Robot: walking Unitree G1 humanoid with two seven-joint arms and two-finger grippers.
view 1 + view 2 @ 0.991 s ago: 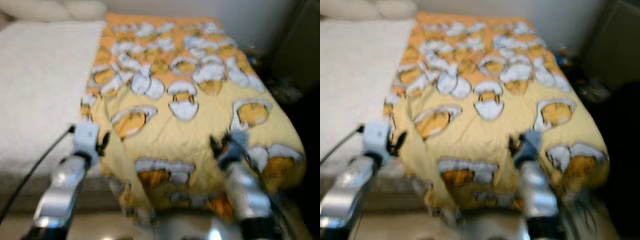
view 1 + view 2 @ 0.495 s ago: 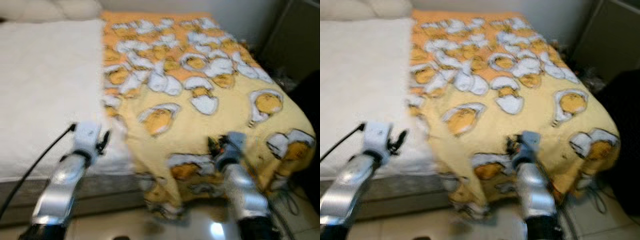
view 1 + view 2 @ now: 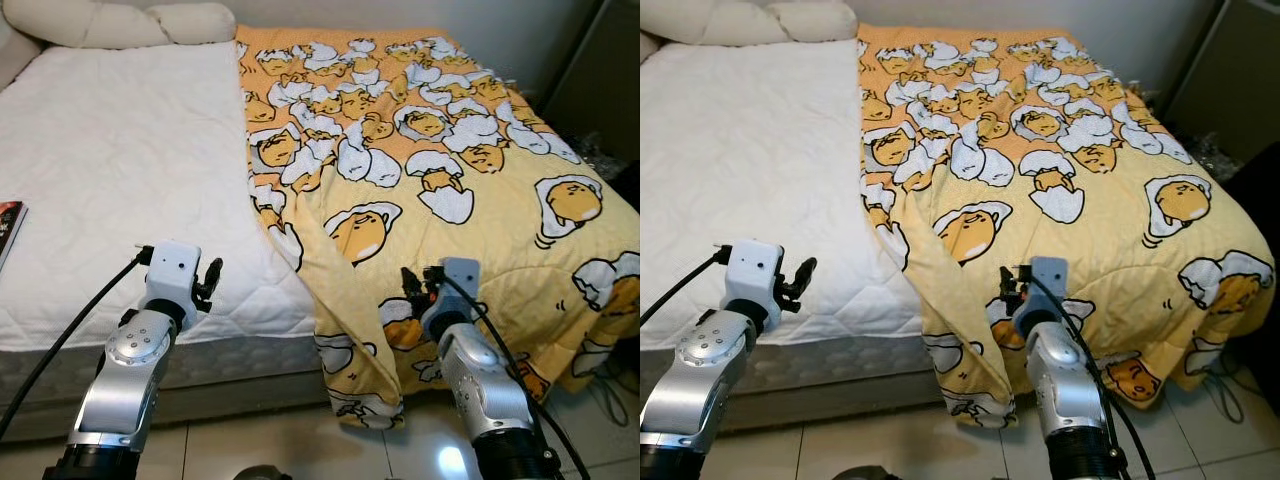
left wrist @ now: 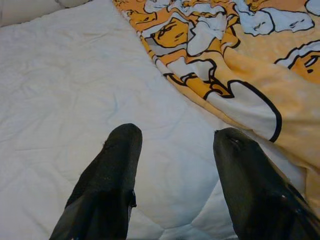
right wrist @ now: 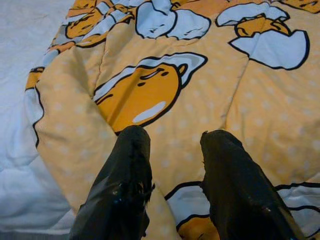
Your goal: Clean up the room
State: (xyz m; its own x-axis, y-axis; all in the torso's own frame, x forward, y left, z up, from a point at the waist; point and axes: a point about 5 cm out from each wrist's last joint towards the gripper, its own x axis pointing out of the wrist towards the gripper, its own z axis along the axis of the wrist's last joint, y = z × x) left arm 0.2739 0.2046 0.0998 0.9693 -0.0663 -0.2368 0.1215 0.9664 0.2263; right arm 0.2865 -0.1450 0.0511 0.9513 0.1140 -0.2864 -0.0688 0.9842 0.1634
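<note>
A yellow blanket (image 3: 430, 170) is spread over the bed's (image 3: 110, 190) right half. Both grippers, left (image 4: 172, 145) and right (image 5: 172, 145), are held above the bed, fingers spread and empty.

The book (image 3: 6, 228) at nine o'clock is cut off by the picture's edge, showing only a red and dark corner. The blanket (image 3: 450, 190) hides the right half of the mattress (image 3: 120, 180). At three o'clock, dark clutter (image 3: 1215, 155) beside the bed is too small to identify.
</note>
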